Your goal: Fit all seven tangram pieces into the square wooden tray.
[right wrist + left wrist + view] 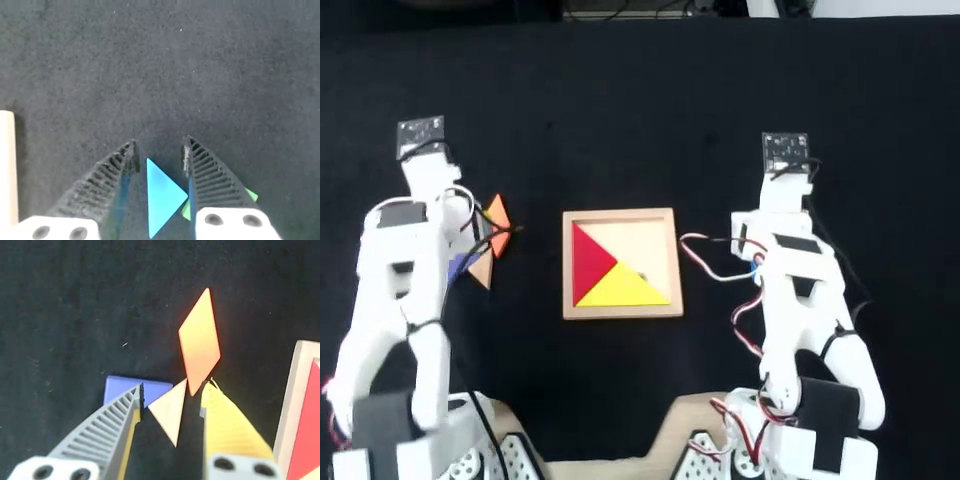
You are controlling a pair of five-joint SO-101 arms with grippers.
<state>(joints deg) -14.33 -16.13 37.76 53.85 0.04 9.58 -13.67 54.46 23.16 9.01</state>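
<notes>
Evidently sitting early in the job, at a pick-up step: holding only a red triangle and a yellow triangle inside the wooden tray, and leaving the other five pieces out on the black cloth.

Hanging the left gripper partly open and gripping nothing, straddling a pale wooden triangle between its fingers. Showing a blue triangle just beyond the tip of the grey finger, partly tucked under it. Showing an orange parallelogram just ahead of both tips, nearly touching the pale triangle's corner. Keeping the tray's rim off to the outer side of the yellow finger.

Hanging the right gripper likewise open and empty, framing a light blue triangle between its fingers, back toward the palm. Half covering a green piece with one finger, close beside the blue triangle. Keeping the tray's edge well off to the other finger's outer side.

Judging the next move as calling for lowering onto the cloth and closing on two opposite edges of one triangle without dragging its neighbour along. Then carrying it to the tray's bare half and turning it to match the gap. Height of the tips over the cloth: hard to judge from these angles, perhaps just above.
</notes>
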